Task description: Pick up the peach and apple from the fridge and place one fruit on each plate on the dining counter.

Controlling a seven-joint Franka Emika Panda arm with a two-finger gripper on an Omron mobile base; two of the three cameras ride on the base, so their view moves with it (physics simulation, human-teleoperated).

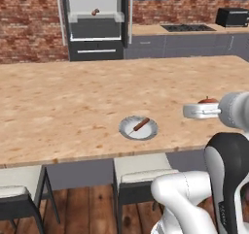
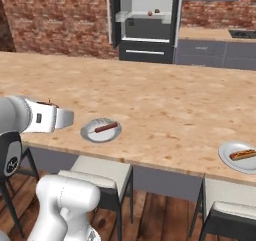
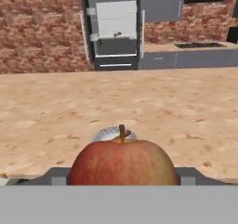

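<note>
Red apple (image 3: 122, 161), stem up, clamped at its widest girth between the gripper (image 3: 122, 176) fingers, carried above the near edge of the dining counter (image 1: 68, 107), close to the plate (image 1: 127, 130) holding a sausage (image 1: 141, 125). Firm, smooth, rounded skin, likely light but prone to rolling: best held across the middle and set down gently on the plate's flat centre. Further out, a second plate (image 2: 226, 154) with a sausage to the right, and the fridge (image 3: 116, 32) open against the brick wall.
</note>
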